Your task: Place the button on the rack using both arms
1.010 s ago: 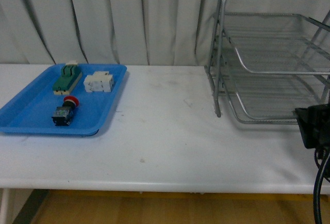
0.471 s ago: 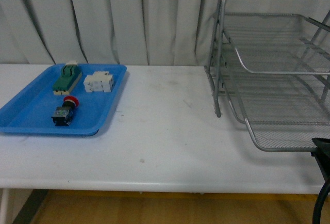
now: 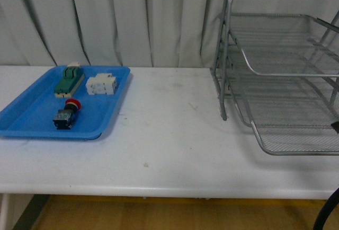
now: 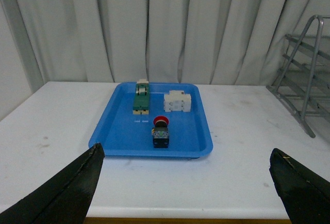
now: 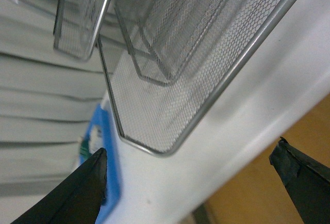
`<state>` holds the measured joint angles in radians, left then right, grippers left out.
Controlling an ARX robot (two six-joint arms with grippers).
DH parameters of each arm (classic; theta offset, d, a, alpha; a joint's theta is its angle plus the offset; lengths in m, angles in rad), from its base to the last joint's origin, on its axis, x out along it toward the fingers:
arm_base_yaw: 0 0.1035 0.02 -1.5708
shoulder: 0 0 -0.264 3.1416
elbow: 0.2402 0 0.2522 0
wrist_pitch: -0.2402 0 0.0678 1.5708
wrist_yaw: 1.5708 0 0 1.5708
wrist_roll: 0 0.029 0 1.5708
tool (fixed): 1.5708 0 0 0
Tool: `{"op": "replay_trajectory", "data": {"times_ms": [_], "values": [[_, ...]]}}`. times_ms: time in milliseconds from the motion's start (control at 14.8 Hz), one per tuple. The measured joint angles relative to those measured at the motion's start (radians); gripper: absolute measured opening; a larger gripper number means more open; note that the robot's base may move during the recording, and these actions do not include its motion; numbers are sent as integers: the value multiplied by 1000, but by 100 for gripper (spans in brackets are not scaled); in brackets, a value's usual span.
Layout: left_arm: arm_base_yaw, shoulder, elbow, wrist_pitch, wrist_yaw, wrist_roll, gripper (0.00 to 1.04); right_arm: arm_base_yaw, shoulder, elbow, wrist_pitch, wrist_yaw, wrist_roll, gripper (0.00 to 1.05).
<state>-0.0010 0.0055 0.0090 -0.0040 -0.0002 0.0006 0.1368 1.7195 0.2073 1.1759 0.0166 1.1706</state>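
Button: the button [image 3: 66,114] lies on its side in the blue tray [image 3: 32,108], on the left part of the desk [image 3: 169,134], near the tray's front rim, with its red cap toward the curtain.
Tray mates: the green switch block [image 3: 69,80] and the white breaker [image 3: 101,85] sit behind the button, side by side, both apart from it.
Left claw: the left claw [image 4: 185,154] has its fingers spread wide and holds nothing. It hangs in front of the tray, well above the desk's near edge.
Button vs left claw: in the left wrist view the button [image 4: 160,132] sits ahead of the claw, roughly in line with the gap between the fingers and well apart from both.
Right claw: the right claw [image 5: 188,152] is spread wide and empty, and sits low by the desk's front edge on the right.
Rack: the rack [image 3: 280,71] stands on the right part of the desk. Its lowest tray is slid out toward the robot, past the upper tiers (its mesh fills the right wrist view).
Button vs right claw: far apart, at opposite ends of the desk.
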Motion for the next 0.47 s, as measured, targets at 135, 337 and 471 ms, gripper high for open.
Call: {"op": "replay_trajectory", "data": {"times_ms": [135, 337, 471], "values": [[0, 0, 0, 0, 0, 0, 98, 100, -234, -78, -125, 96, -261, 96], [2, 0, 0, -3, -1, 0, 98, 43, -253, -197, 94, 169, -894, 60], [1, 0, 0, 1, 0, 0, 98, 2, -481, -198, 47, 126, -1101, 32]]}}
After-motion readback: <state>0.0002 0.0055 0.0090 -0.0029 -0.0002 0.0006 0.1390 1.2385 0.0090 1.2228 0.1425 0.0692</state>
